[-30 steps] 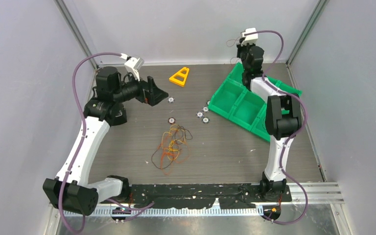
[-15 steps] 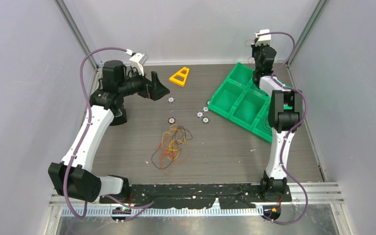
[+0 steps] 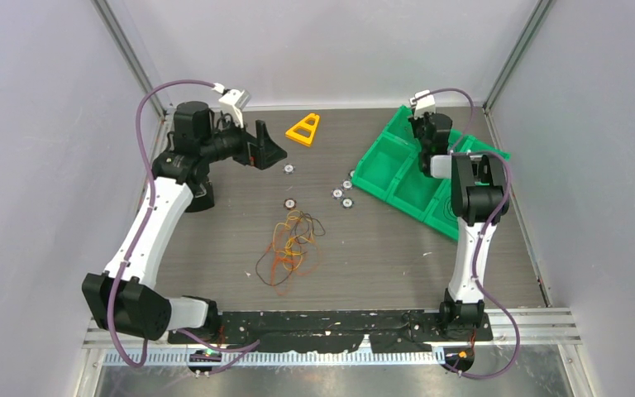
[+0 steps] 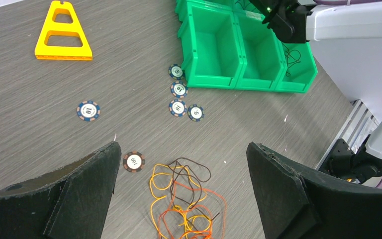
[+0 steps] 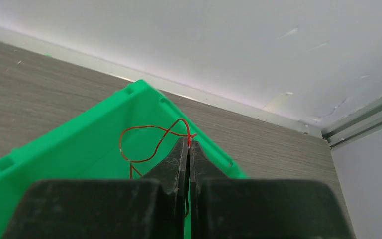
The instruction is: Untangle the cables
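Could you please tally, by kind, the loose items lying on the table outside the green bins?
Round chips: 6
Yellow triangle: 1
Cable tangle: 1
Total: 8

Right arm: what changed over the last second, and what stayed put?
The right gripper, shut on a thin red wire, swung right, then dropped toward the green bin. The left gripper shifted slightly at first, then held open. The cable bundle and chips did not move.
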